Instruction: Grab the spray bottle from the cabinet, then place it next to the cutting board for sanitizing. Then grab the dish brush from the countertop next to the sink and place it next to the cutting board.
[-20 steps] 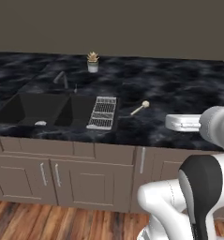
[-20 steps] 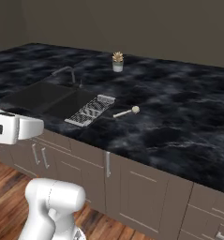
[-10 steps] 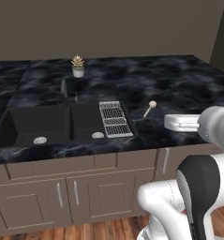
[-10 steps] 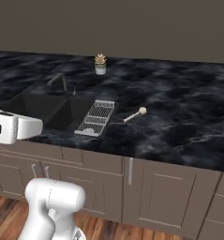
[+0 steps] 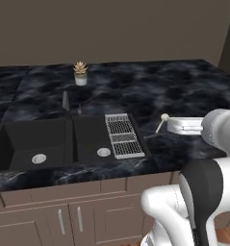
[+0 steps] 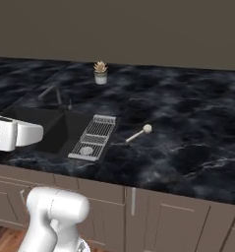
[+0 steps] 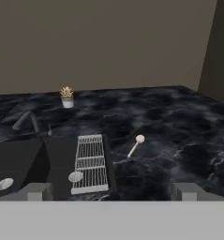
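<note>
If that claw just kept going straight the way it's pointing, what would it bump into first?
Probably the black countertop, near the dish brush lying right of the sink. The open gripper looks forward and slightly downward, but depth is hard to judge.

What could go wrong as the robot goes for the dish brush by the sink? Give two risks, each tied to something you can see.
1. The dish brush is thin and lies flat on the glossy countertop, so the open gripper may pinch poorly or push it away.
2. The brush lies close to the white grid over the sink; a nudge that way could send it toward the basin.
</note>
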